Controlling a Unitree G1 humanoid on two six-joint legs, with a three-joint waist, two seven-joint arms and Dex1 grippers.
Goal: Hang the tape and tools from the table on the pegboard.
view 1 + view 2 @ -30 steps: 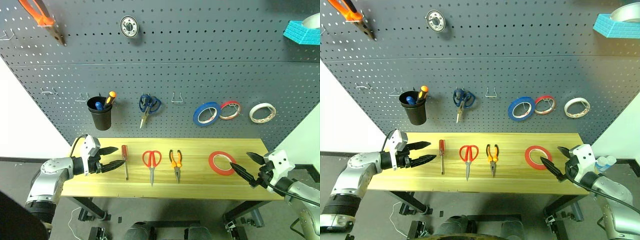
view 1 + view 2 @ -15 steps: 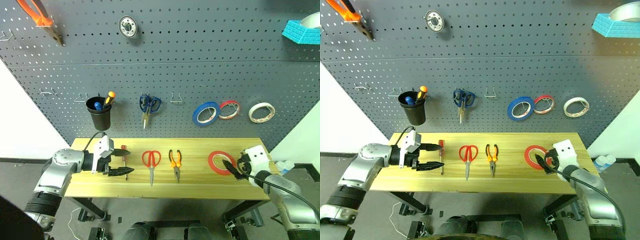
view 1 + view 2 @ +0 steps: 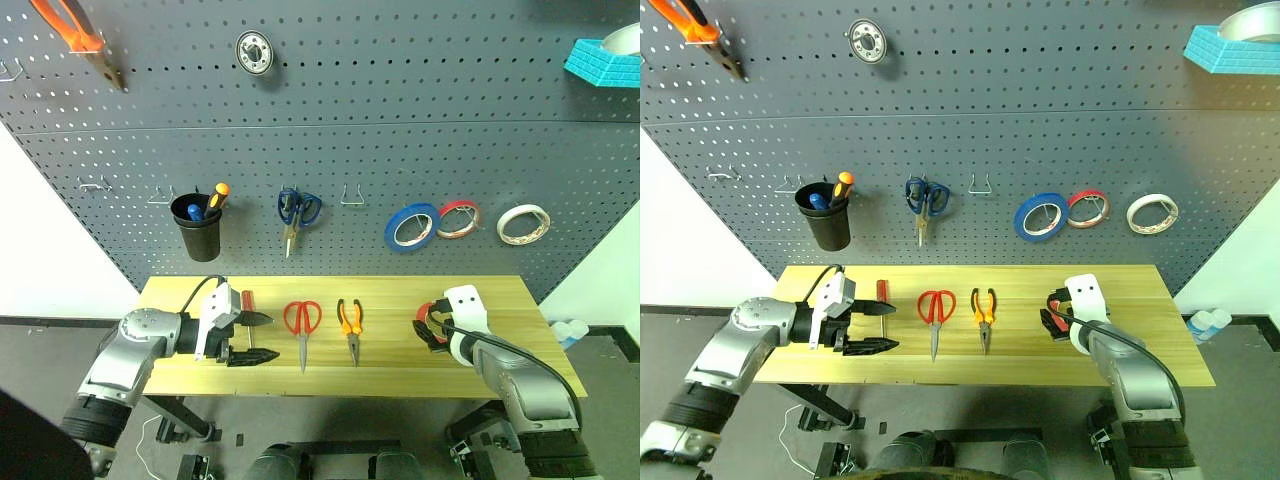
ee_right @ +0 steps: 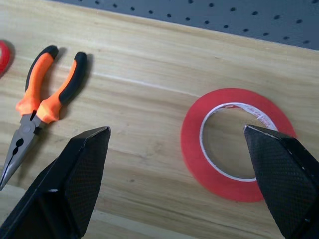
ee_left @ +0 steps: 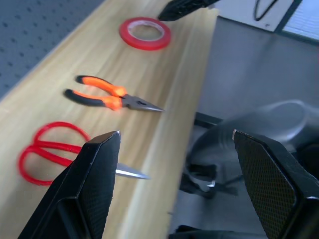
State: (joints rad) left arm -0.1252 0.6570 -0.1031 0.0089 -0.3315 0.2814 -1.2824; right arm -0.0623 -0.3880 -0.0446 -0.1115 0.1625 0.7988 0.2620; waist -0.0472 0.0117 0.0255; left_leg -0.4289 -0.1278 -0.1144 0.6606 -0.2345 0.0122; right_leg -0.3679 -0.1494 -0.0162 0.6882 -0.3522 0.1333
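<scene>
No legible writing on red tape (image 4: 234, 142), pliers (image 4: 42, 107).

on the tabletop (image 3: 390, 292), left to right — screwdriver (image 3: 248, 303), scissors (image 3: 303, 322), pliers (image 3: 350, 323), tape (image 4: 234, 143); pegboard (image 3: 400, 160) behind.

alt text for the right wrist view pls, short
The open right gripper hovers over a flat red tape roll lying on the light wood table, one black finger to each side of the view. Orange-and-black pliers lie on the table beside the roll, with the dark pegboard along the far edge.
</scene>
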